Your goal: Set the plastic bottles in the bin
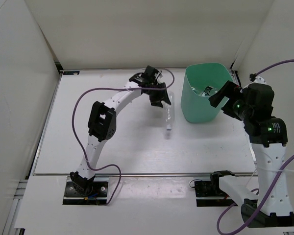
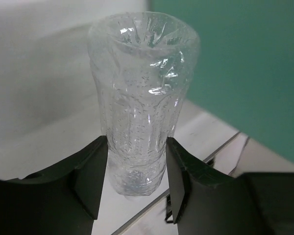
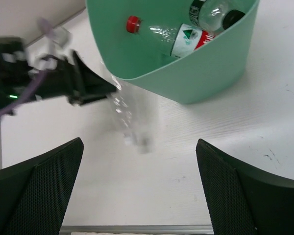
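Clear bottle (image 2: 144,88) held, bin (image 1: 201,110) at 3 o'clock.
My left pincer (image 2: 135,152) pinches it firmly; I should lift it high before releasing.

Plain mint-green on the bin (image 1: 198,110), inside and out; clear, colourless and finely speckled on the unlabelled bottle (image 2: 144,98), matte black on the left gripper's fingers (image 2: 88,176) at either side. Inside the bin: red cap and white-red label with green triangle on the red-capped bottle (image 3: 171,36), dark label and black cap on the dark-labelled bottle (image 3: 213,12). White on table (image 1: 137,147) and arm shells (image 1: 118,103), purple on cables (image 1: 73,117).
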Available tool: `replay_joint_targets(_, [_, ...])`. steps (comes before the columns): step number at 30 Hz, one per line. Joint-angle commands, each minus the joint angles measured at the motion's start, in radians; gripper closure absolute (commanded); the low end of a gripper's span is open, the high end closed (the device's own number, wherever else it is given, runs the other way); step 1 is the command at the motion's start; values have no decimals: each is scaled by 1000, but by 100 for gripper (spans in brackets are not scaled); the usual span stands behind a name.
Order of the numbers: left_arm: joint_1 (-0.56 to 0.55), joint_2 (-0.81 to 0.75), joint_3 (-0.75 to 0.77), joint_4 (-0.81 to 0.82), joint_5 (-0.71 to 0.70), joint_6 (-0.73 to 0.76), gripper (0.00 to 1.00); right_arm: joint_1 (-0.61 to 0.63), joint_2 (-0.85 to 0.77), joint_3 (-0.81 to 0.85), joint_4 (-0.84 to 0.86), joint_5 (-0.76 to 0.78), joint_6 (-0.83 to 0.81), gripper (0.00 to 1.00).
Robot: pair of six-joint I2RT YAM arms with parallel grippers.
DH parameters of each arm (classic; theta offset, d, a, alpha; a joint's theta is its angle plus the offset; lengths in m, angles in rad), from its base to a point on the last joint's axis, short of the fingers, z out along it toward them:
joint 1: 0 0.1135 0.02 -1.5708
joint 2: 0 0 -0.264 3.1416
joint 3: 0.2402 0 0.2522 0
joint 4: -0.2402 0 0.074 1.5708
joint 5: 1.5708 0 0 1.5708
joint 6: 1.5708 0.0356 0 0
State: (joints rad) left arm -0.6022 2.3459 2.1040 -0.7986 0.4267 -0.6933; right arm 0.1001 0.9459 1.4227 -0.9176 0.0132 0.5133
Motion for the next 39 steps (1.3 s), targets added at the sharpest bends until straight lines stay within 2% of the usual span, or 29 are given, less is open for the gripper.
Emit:
replay_joint_targets(1, [51,-192,186,42,-43,-52,43,0,-30,-16,2,77,-15,1])
replay_joint_targets(11, [96,-250,283,82,-32,-84,52,0,-68,-16,-17,129,-15,1])
replay_joint_targets(22, [125,-269,372,220,-59,-153,52,0,-88,-5,-58,180,-15,1])
replay_joint_targets(27, [116,-201,468,291,-26,-204,52,0,-98,4,-78,203,-15,1])
replay_joint_targets(36, [74,-117,487,508,-14,-343,50,0,-98,24,-87,241,-15,1])
replay_joint_targets(39, [53,-91,487,532,-23,-362,49,0,-98,33,-87,241,-15,1])
